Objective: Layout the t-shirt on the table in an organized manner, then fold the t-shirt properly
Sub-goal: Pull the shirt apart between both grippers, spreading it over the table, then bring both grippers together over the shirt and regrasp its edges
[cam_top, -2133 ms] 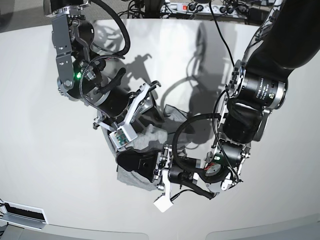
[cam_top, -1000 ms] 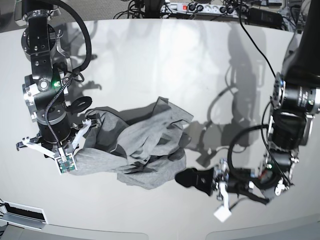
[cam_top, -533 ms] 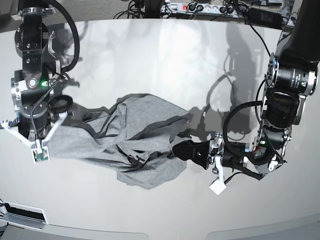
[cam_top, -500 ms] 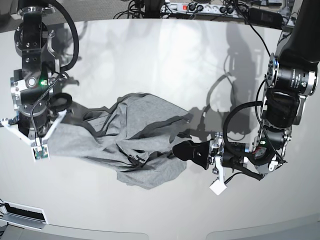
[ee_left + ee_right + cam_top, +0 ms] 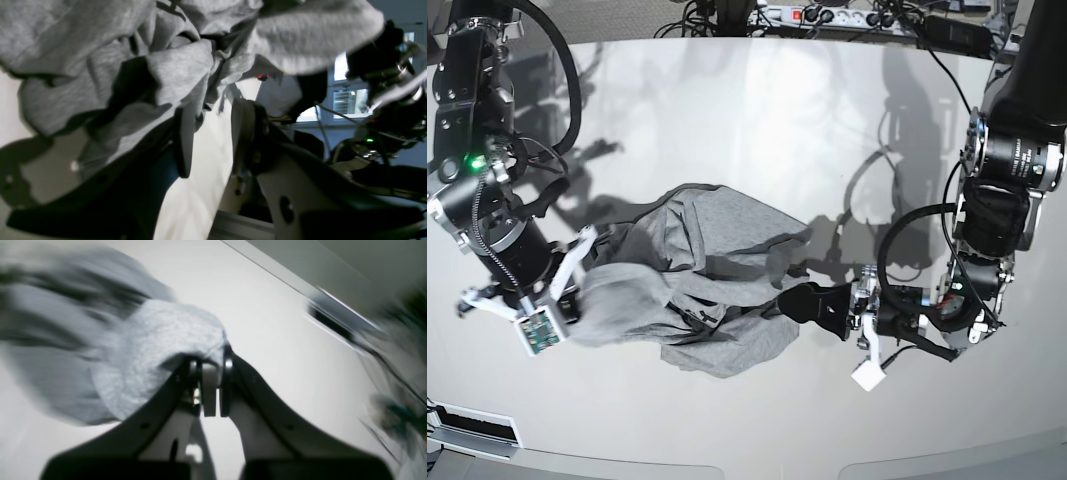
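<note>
Shirt: the heather-grey soft cotton t-shirt (image 5: pixel 702 275) lies in a rumpled heap near the middle of the wide glossy off-white bench (image 5: pixel 757 120); no lettering shows clearly, only a dark scrap among the folds in the left wrist view.
Done: nothing I would call laid out; the cloth is bunched, with overlapping folds and one end drawn out toward the right arm.
Left to do: by my judgement almost all of it: spreading flat, squaring sleeves and hem, then every fold.
Right hand: the right hand (image 5: pixel 210 373) has its fingers pressed together on a rounded bunch of the grey cloth, at the shirt's end on the base view's left (image 5: pixel 577 290).
Right arm pose: reaching in from the far left corner, forearm angled down and toward the near edge, wrist high over the bench.
Left hand: the left hand (image 5: pixel 208 133) has its fingers apart with bare bench between them; grey folds crowd one finger, but nothing is pinched.
Left arm pose: elbow bent, forearm lying low and level, hand pointing at the heap's near corner (image 5: pixel 812 303).
</note>
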You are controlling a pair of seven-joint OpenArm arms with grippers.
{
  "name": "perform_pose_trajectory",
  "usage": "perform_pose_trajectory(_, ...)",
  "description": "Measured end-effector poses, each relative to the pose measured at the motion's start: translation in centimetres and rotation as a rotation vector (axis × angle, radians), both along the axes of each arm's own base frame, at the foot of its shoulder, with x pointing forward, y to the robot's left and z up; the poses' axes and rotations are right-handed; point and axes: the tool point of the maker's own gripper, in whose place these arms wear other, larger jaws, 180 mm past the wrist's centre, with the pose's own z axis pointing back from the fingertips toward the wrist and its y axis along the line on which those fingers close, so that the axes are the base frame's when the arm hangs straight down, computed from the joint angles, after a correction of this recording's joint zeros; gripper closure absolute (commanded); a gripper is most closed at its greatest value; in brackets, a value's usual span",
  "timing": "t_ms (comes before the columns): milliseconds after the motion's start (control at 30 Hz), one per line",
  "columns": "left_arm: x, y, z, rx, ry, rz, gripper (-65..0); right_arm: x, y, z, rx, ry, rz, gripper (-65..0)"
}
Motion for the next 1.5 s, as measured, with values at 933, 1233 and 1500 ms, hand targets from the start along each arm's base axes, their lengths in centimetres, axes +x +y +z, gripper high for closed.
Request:
perform_pose_trajectory(933,2.1,5.1,1.8,0.074,-0.055,0.067,-21.2,-4.4,-7.0,-5.3,-0.374,0.303,-0.014,0.0)
perform_pose_trajectory(1233,2.1,5.1,1.8,0.074,-0.055,0.067,-21.2,-2.4,-11.5,-2.2,-0.422,0.137,-0.317,0.0)
perform_pose_trajectory(1500,2.5,5.2,2.2,0.076,-0.065,0.068,-21.2,-0.5,-1.5,1.1,-0.068,-0.050,0.119,0.0)
